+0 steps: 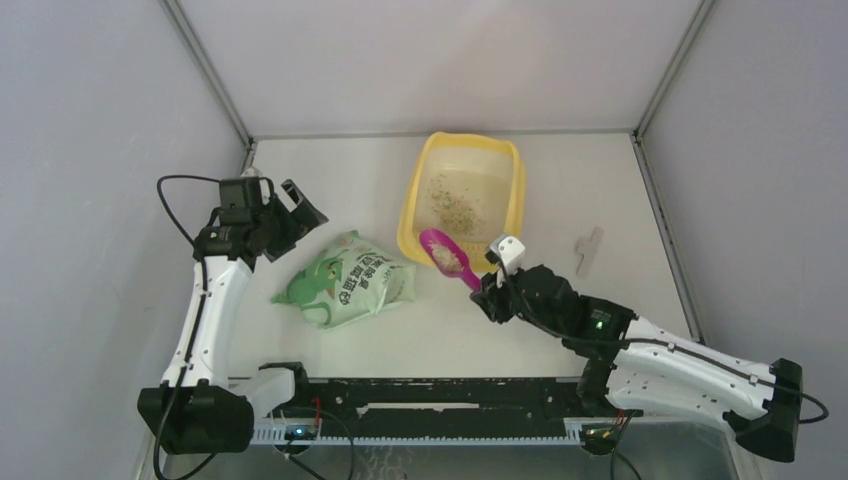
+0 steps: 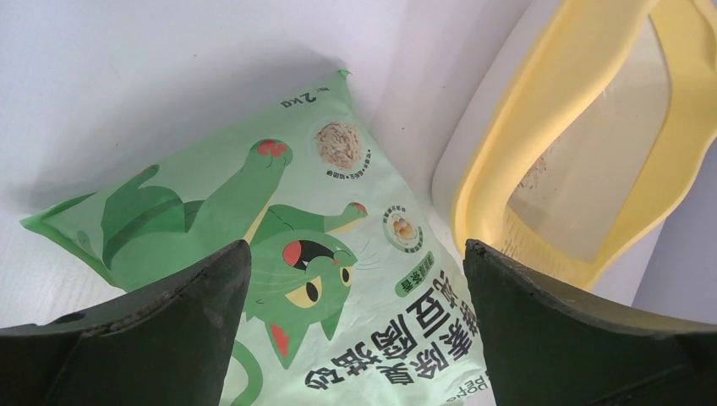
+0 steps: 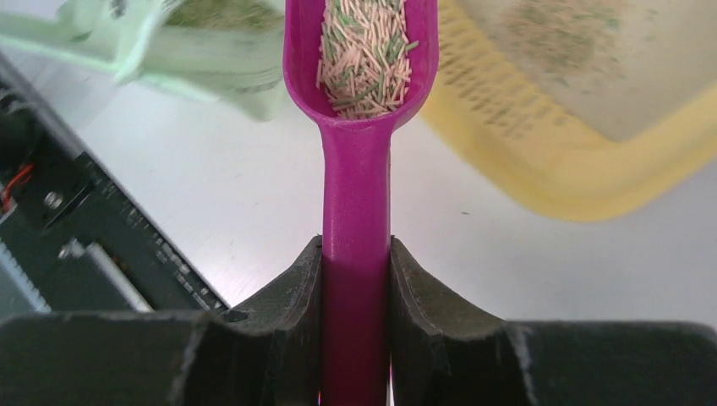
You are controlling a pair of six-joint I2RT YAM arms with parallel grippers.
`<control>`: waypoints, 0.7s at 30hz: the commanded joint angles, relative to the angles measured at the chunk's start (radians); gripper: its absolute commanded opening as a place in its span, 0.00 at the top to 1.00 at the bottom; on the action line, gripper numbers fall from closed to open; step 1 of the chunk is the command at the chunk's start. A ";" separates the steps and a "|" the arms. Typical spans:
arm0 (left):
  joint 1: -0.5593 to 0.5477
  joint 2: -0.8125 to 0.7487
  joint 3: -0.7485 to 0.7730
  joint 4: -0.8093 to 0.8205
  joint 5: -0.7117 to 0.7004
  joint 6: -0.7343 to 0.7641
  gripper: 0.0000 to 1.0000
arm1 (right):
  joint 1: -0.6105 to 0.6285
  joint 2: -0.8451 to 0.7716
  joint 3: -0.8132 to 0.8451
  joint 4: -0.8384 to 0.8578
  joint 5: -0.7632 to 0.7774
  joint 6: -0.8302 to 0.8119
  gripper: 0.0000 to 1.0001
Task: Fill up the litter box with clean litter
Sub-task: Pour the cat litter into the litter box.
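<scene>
**Inspection: litter box thinly filled, loaded scoop held at its near corner**

Top view. Your litter box (image 1: 413, 205) sits at the far middle of the table (image 1: 520, 340). Inside it the clean litter (image 1: 455, 200) forms only a thin, speckled scatter, and the pale floor shows through. A magenta scoop (image 1: 447, 257) has its bowl at the box's near left corner, carrying a pale load. Your right gripper (image 1: 484, 287), just nearer than the box, is clamped on the scoop's handle. A light green printed bag (image 1: 350, 280) lies flat to the left of the box, close to it but apart. Your left gripper (image 1: 290, 220) is farther left of the box, beyond the bag, with its jaws spread wide and nothing between them. A small grey piece (image 1: 589, 250) lies to the right of the box.

Left wrist view. Both fingers stand far apart and touch nothing. The bag lies below them with its cat print facing up. The box shows at the upper right with a few granules on its floor. Whether the bag is open at any edge, you cannot tell from here.

Right wrist view. The fingers press both sides of the scoop handle. The bowl holds a heap of beige and green sticks. The box's yellow corner lies just to the right of the bowl, blurred.
</scene>
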 commanded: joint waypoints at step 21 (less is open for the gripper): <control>0.007 -0.062 0.015 0.029 0.043 0.022 0.00 | -0.544 1.193 1.382 -0.924 -0.126 -0.054 1.00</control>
